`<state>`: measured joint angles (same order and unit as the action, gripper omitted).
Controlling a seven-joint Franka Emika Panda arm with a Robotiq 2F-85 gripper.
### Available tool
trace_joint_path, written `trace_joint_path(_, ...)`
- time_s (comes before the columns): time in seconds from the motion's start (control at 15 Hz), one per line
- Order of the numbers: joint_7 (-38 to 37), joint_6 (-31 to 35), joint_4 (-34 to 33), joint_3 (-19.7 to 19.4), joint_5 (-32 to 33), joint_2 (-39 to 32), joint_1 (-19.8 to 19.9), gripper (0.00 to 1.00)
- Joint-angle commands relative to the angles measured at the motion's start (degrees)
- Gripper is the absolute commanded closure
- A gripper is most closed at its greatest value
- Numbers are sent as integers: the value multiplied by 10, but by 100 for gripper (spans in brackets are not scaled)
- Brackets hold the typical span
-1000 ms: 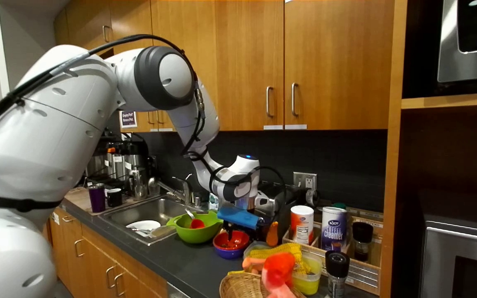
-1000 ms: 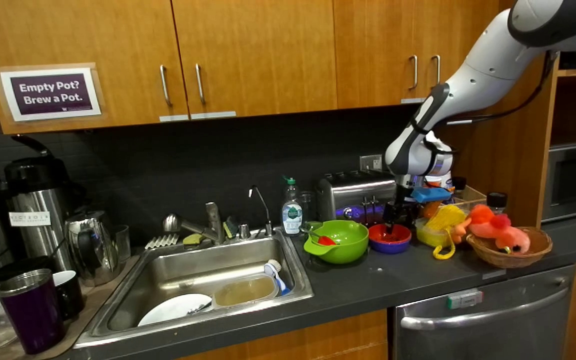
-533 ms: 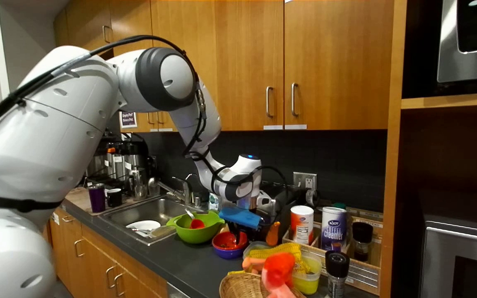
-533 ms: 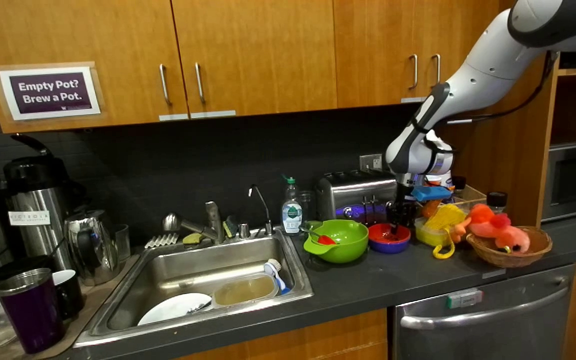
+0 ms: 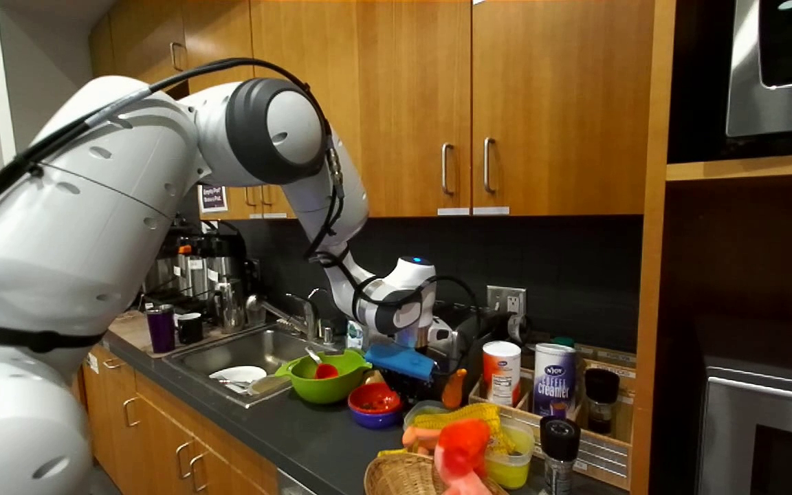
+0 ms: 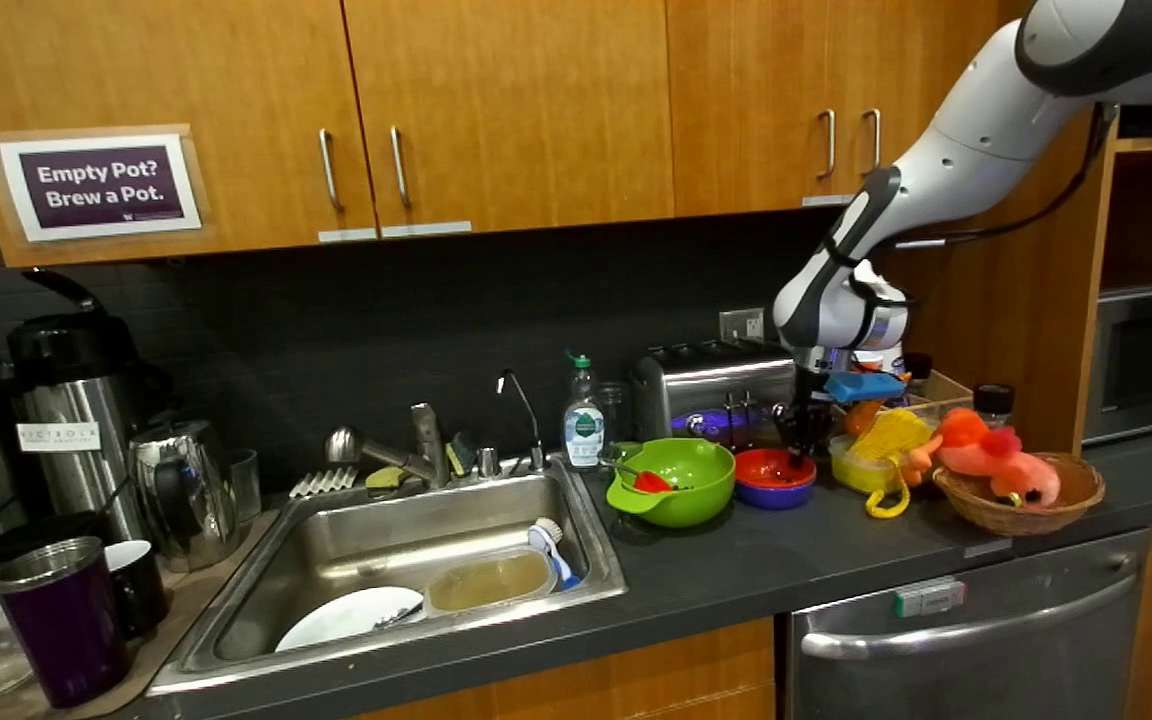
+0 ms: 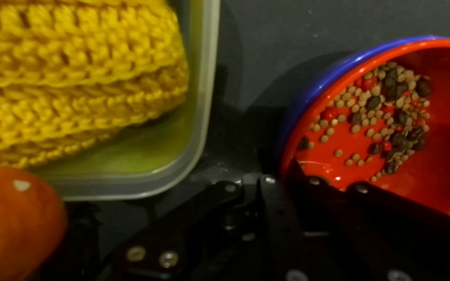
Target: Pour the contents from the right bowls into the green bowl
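The red bowl point(image 6: 768, 464) sits nested in the blue bowl point(image 6: 774, 496), both on the counter beside the green bowl point(image 6: 681, 490). Tan, dark and red bits point(image 7: 400, 113) lie inside the red bowl; whatever is in the blue one is hidden beneath it. My gripper point(image 7: 281, 168) comes down at the bowls' edge, one finger inside the red bowl and one outside, and is shut on the rim. Whether the blue rim is pinched too, I cannot tell. A red-headed utensil point(image 5: 326, 371) leans in the green bowl.
A clear tub point(image 7: 209, 58) with a yellow knitted piece stands close beside the bowls. Past it is a wicker basket point(image 6: 1016, 515) with a pink plush toy. Behind are a toaster point(image 6: 711, 385) and an orange item point(image 5: 453, 388); the sink point(image 6: 596, 560) lies beyond the green bowl.
My gripper has shifted slightly away from the green bowl and closed on the rim from wide open. The nested red and blue bowls have slid a little toward the green bowl.
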<state>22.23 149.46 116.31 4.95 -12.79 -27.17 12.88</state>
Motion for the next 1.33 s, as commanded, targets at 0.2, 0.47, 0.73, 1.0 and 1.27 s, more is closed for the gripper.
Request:
trace_joint_path(0.2, 1, -9, 2, 2, 1, 12, 3, 98)
trace_joint_path(0.47, -9, -26, 8, -3, 9, 33, -4, 98)
trace_joint_path(0.73, -13, -54, 8, -8, 17, 54, -12, 98)
trace_joint_path(1.0, -19, -80, 12, -17, 27, 78, -21, 98)
trace_joint_path(1.27, -29, -104, 18, -32, 55, 104, -32, 98)
